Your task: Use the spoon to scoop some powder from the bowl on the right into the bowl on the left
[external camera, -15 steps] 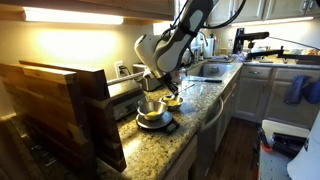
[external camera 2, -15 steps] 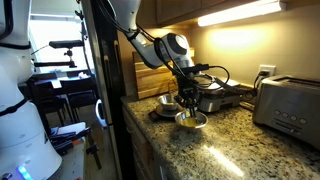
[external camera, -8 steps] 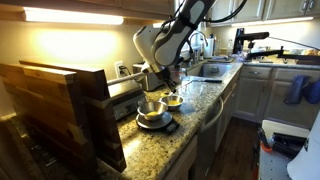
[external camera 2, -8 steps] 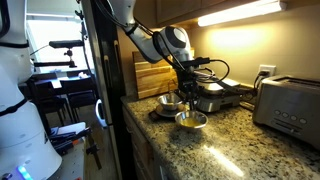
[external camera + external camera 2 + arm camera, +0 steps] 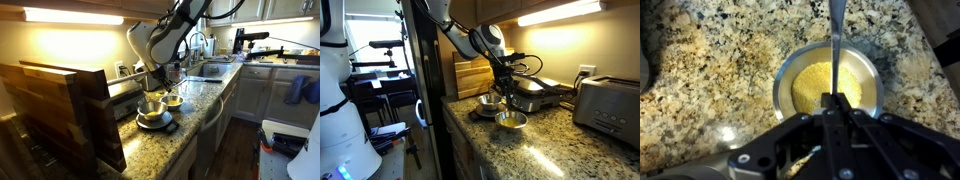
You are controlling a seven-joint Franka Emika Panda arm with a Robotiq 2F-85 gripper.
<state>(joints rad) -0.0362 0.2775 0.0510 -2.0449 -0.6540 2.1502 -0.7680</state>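
Speckled granite countertop (image 5: 190, 135), brown and tan, running along the wall. Stack of slatted wooden boards (image 5: 60, 110), upright at one end. Stainless toaster (image 5: 608, 100) on the counter. Silver lidded appliance (image 5: 545, 92) beside the toaster. Wall outlet (image 5: 587, 72). Under-cabinet light strip (image 5: 555, 12), lit. Blue cloth (image 5: 297, 88) hanging on the grey cabinets (image 5: 255, 95).

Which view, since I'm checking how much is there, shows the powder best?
The wrist view: it looks straight down into the bowl, so the powder shows across its bottom. In both exterior views the bowl is small and side-on; the powder is only a yellowish hint.
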